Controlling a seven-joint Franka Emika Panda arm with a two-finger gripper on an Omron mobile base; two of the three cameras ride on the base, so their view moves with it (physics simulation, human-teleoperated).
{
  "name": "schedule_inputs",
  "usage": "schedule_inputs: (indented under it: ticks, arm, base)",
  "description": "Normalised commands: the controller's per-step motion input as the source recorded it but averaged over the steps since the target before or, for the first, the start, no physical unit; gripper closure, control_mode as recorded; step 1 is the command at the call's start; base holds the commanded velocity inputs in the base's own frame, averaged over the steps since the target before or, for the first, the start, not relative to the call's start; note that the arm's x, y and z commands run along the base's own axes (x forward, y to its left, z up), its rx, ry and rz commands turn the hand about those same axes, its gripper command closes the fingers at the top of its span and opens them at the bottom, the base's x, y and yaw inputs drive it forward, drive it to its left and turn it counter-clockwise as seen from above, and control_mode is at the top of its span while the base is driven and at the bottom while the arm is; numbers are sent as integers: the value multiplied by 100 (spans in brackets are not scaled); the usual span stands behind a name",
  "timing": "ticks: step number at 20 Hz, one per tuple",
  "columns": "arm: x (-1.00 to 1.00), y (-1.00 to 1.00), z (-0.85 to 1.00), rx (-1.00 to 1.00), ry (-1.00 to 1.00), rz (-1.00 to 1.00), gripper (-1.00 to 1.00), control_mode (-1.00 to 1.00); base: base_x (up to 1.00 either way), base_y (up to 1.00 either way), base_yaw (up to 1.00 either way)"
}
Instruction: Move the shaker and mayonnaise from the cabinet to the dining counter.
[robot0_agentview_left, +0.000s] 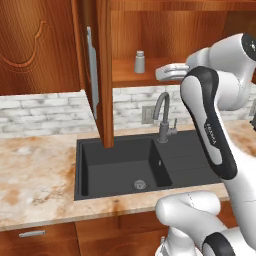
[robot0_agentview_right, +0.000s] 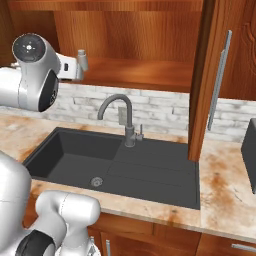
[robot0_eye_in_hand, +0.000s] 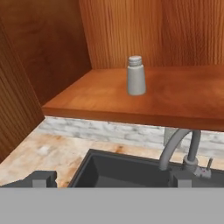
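shaker (robot0_eye_in_hand: 136, 75) upright on open cabinet (robot0_eye_in_hand: 175, 94) shelf, gripper (robot0_eye_in_hand: 109, 178) held short of it, fingers spread wide, nothing gripped, sink (robot0_agentview_left: 125, 167) below

One shaker (robot0_eye_in_hand: 136, 75) is seen on the lower shelf of the one open cabinet (robot0_agentview_left: 150, 30). Two open cabinet doors are counted, each fitted with one silver bar handle (robot0_agentview_right: 219, 80). One black sink (robot0_agentview_left: 125, 167) with one drain (robot0_agentview_right: 96, 181) is set in one marbled counter (robot0_agentview_left: 35, 185). One grey faucet (robot0_agentview_right: 122, 117) is mounted behind it. Two wall sockets are seen on the brick backsplash.
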Motion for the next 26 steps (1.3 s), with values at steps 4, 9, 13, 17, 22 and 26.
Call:
schedule_inputs:
  ticks: [4,9,13,17,22,26]
  arm:
    - [43,4,0,0,1,0,-100,-100]
    - [41,4,0,0,3,0,-100,-100]
    - [37,3,0,-4,4,0,-100,-100]
    - [33,5,-4,-10,2,0,-100,-100]
    - [29,5,-3,-7,0,0,-100,-100]
    - [21,6,-2,0,0,0,-100,-100]
  base:
    - [0,0,0]
    - [0,0,0]
    - [0,0,0]
    - [0,0,0]
    - [0,0,0]
    - [0,0,0]
